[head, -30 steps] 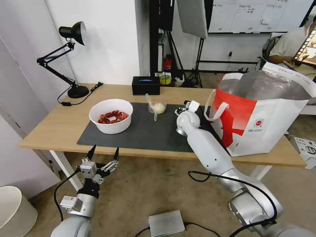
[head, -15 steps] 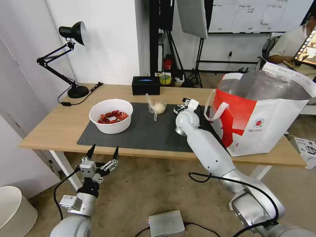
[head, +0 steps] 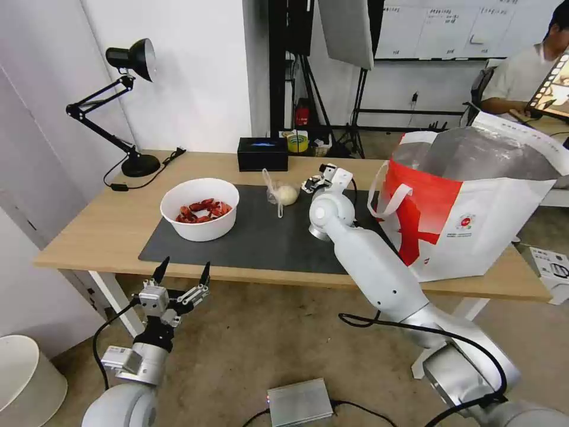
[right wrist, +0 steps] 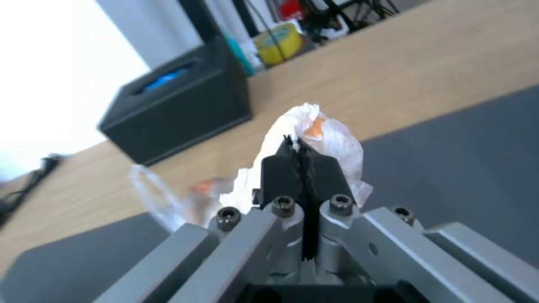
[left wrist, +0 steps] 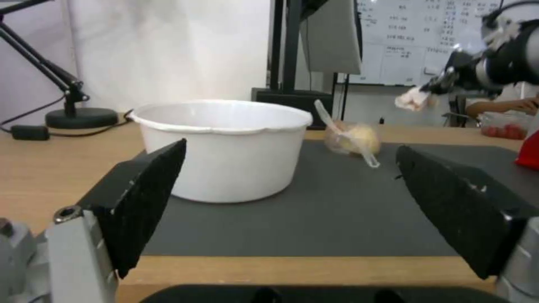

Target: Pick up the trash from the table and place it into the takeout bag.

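My right gripper [head: 313, 181] hovers over the dark mat [head: 261, 237] on the table [head: 101, 231], between the bagged cream bun [head: 285, 194] and the takeout bag [head: 474, 201]. In the right wrist view this gripper [right wrist: 296, 145] is shut on the crumpled white tissue [right wrist: 340, 145]. The left wrist view shows the tissue [left wrist: 412, 99] held in the air. The white bowl of red shells [head: 200, 208] stands on the mat's left part. The clear tray of red fruits [left wrist: 501, 126] sits far off by the bag. My left gripper [head: 181, 279] hangs open in front of the table's front edge.
A black tissue box [head: 262, 153] and a yellow tape roll [head: 297, 142] sit at the table's back edge. A black desk lamp [head: 127, 107] stands at the back left. A grey box [head: 299, 402] lies on the floor and a white bin [head: 26, 379] stands at the left.
My right gripper has moved left and toward the table's back, away from the takeout bag, still holding the tissue. The left arm has shifted slightly left.
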